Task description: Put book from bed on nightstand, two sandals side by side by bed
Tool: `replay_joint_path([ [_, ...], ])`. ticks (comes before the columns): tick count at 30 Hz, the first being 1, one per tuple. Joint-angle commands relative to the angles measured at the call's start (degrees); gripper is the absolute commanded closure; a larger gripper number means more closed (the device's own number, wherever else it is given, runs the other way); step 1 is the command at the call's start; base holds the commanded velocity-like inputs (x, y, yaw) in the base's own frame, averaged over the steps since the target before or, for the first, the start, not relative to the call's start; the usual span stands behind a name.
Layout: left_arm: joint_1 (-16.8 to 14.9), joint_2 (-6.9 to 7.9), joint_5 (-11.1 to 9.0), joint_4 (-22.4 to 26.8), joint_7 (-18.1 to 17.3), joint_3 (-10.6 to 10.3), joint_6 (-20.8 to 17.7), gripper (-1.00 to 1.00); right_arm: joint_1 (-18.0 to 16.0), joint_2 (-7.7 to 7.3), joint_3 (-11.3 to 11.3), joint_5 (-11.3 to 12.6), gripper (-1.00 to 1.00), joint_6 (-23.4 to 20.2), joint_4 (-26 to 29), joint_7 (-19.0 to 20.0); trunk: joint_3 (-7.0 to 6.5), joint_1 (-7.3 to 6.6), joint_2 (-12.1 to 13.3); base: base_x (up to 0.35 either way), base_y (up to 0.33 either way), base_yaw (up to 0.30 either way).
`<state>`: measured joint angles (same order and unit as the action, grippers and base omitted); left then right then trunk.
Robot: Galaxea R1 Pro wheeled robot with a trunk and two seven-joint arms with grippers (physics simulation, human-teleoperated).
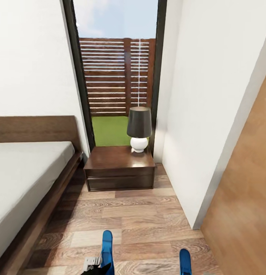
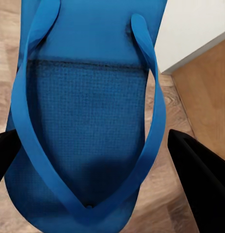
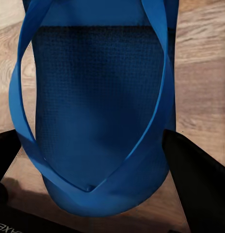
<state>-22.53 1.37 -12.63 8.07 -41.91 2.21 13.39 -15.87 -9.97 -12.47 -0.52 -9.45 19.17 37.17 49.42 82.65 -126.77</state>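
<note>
Two bright blue sandals with blue straps poke up at the head view's lower edge, the left sandal (image 1: 107, 248) and the right sandal (image 1: 185, 261). My left gripper (image 2: 93, 165) is shut on the left sandal (image 2: 88, 111), one black finger (image 2: 202, 182) against each side edge. The right gripper (image 3: 93, 155) is likewise shut on the right sandal (image 3: 98, 107), above the plank floor. The bed (image 1: 26, 172) lies on the left, and the nightstand (image 1: 119, 166) stands ahead, beside the headboard. The book is out of view.
A lamp (image 1: 139, 128) with a dark shade and white base stands on the nightstand's back right. Behind it is a tall glass door (image 1: 115, 76). A white wall corner (image 1: 194, 225) and a tan door (image 1: 244, 206) close in on the right.
</note>
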Motion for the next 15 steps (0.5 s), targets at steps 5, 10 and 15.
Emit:
replay_joint_path([
  [5, -0.03, -0.01, -0.02, -0.07, -0.28, 0.25, 0.15, 1.00, -0.04, 0.04, -0.49, 0.00, 1.00, -0.57, 0.08, 0.35, 0.06, 0.02, -0.02, 0.314, -0.002, 0.000],
  [10, -0.05, -0.03, -0.02, -0.07, -0.28, 0.25, 0.15, 1.00, -0.04, 0.04, -0.49, 0.00, 1.00, -0.55, 0.08, 0.34, 0.06, 0.02, -0.02, 0.314, 0.000, 0.000],
  [15, -0.04, -0.05, -0.02, -0.07, -0.28, 0.25, 0.15, 1.00, -0.04, 0.04, -0.50, 0.00, 1.00, -0.57, 0.08, 0.33, 0.06, 0.02, -0.02, 0.314, 0.000, 0.000],
])
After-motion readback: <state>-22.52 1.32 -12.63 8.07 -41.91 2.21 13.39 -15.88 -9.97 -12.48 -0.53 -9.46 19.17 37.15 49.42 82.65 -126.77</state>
